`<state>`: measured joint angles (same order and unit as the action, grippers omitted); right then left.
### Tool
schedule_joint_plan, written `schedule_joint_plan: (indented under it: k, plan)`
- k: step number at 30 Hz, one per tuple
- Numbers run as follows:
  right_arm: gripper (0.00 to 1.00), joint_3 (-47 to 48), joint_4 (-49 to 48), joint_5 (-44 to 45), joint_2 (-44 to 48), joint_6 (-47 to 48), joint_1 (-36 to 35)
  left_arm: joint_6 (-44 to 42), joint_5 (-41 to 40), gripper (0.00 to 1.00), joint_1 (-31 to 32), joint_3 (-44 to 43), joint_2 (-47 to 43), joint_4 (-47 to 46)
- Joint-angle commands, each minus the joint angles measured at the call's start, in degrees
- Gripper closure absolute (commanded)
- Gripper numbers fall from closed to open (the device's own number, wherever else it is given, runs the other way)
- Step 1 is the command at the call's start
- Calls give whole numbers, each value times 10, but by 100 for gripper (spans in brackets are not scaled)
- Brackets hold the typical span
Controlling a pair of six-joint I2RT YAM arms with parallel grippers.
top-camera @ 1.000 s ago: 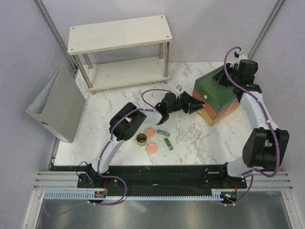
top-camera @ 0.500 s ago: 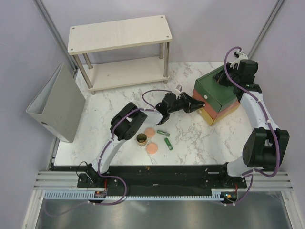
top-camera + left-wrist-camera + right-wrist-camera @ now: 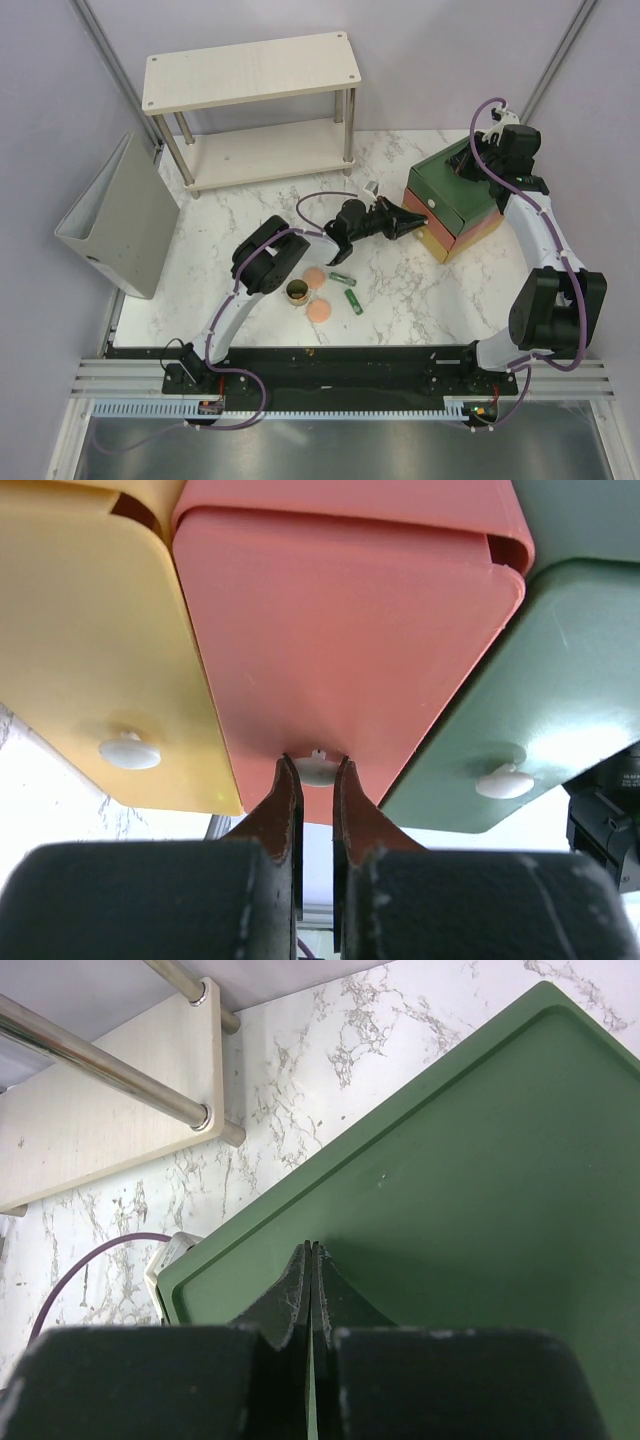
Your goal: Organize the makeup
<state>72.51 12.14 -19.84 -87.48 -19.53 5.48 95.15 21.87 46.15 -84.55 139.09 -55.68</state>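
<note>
Currently in hand: we judge this to be the drawer-opening step; none of the makeup (image 3: 314,277) is stowed yet.
Left gripper (image 3: 317,778): fingers drawn narrow, pinching the small white knob (image 3: 317,770) of the red drawer (image 3: 340,630), the middle one of the drawer box (image 3: 455,205).
Right gripper (image 3: 312,1250): fingers pressed together with nothing between them, tips resting on the box's green top; we read this as bracing the box.
Drawers: the red drawer, the yellow drawer (image 3: 90,630) and the green drawer (image 3: 560,680) all appear pushed in.
Makeup location: on the table (image 3: 400,290), beside the left arm and well apart from the box. We see two peach discs (image 3: 320,312), a dark jar (image 3: 297,292) and two short green tubes (image 3: 353,300). We find no other tubes in any view.
Next move calls for: a straight pull along the drawer's own axis, away from the box, with the pinch kept firm on the knob. The right arm should keep pressing down so the box does not slide with the pull.
Risk noted: the knob is small and looks smooth, so we expect it could slip out of the pinch if the pull goes off-axis.
</note>
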Motion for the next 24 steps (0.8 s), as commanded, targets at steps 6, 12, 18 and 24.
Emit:
schedule_joint_plan:
  k: [6,12,18,24]
  plan:
    - [100,-53,191,15,-57,25,-6,-14,1,98,-6,57,-48,-34]
    - [100,-54,191,16,-57,25,-6,-37,33,98,-25,135,-108,-40]
    - [100,-53,191,15,-60,25,-6,-50,54,98,-39,232,-163,-41]
    - [100,-55,190,13,-63,26,-6,-55,74,98,-41,265,-196,-29]
